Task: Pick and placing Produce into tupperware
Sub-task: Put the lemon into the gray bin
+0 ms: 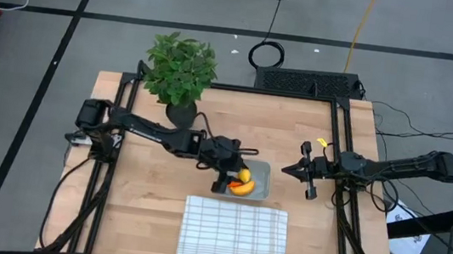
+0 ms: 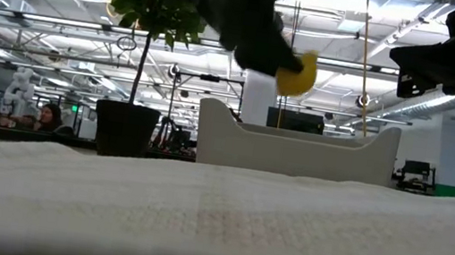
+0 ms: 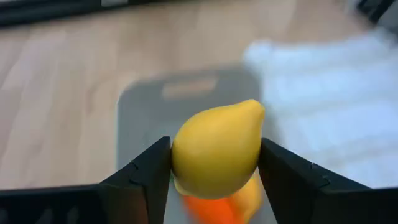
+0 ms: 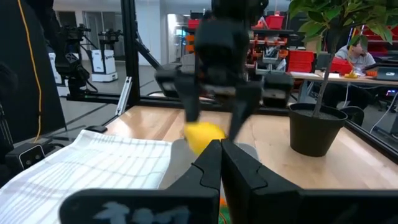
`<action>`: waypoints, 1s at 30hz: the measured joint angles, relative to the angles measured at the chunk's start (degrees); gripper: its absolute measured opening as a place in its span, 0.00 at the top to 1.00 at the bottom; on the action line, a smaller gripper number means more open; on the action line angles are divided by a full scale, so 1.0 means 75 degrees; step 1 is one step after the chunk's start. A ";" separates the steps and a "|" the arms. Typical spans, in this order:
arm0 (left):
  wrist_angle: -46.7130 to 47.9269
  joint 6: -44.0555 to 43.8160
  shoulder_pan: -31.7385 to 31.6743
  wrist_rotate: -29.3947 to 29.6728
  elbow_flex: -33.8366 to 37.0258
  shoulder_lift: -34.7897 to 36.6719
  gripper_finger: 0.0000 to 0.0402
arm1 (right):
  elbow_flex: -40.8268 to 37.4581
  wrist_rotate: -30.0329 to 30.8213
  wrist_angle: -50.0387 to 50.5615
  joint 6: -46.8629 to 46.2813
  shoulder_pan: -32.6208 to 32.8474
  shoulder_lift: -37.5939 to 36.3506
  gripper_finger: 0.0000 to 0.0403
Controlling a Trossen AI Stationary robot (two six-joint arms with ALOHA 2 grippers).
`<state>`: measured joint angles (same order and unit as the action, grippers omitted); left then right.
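Two dark fingers [image 3: 146, 177] of the left gripper [image 3: 214, 165] clamped on the lemon [image 3: 217, 149], held in the air over the tupperware [image 1: 259, 178]. Below, inside it, carrot [image 1: 239, 188] and banana [image 1: 246, 186]. Right gripper [image 1: 290, 170] beside the tupperware, apart, fingers pressed together, empty. Striped cloth [image 1: 234, 235] nearby; potted plant [image 1: 180, 72] behind.

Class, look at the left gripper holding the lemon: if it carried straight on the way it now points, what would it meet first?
Most likely the tupperware. The left gripper, shut on the lemon, points down over it, with orange and yellow produce right beneath, so that pile may come first; depth is unclear.
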<state>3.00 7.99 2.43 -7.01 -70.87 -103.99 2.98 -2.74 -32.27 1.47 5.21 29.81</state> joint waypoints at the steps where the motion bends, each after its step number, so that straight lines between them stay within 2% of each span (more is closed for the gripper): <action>1: 0.0165 0.0149 -0.0009 0.0118 0.0008 -0.0029 0.49 | 0.0000 0.0000 -0.0010 0.0003 0.0000 0.0009 1.00; 4: 0.0364 0.1054 -0.0001 0.0376 -0.0003 -0.0135 0.49 | 0.0000 0.0000 -0.0011 0.0025 0.0000 0.0016 1.00; 10: 0.0914 0.3072 0.0014 0.0342 0.0006 -0.0139 0.50 | 0.0001 0.0000 -0.0039 0.0042 0.0000 0.0034 1.00; 13: 0.1135 0.3692 0.0010 0.0348 0.0006 -0.0141 0.49 | 0.0000 0.0000 -0.0071 0.0042 0.0000 0.0034 1.00; 24: 0.1213 0.3027 0.0001 0.0344 -0.0007 -0.0191 0.48 | 0.0000 0.0000 -0.0068 0.0042 0.0000 0.0037 1.00; 30: 0.2264 0.2657 0.0208 0.0837 -0.0650 -0.0191 0.48 | 0.0000 0.0000 -0.0068 0.0100 0.0000 0.0037 1.00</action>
<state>19.98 27.92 3.99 -0.73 -75.74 -105.43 2.98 -2.74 -32.77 2.22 5.21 30.09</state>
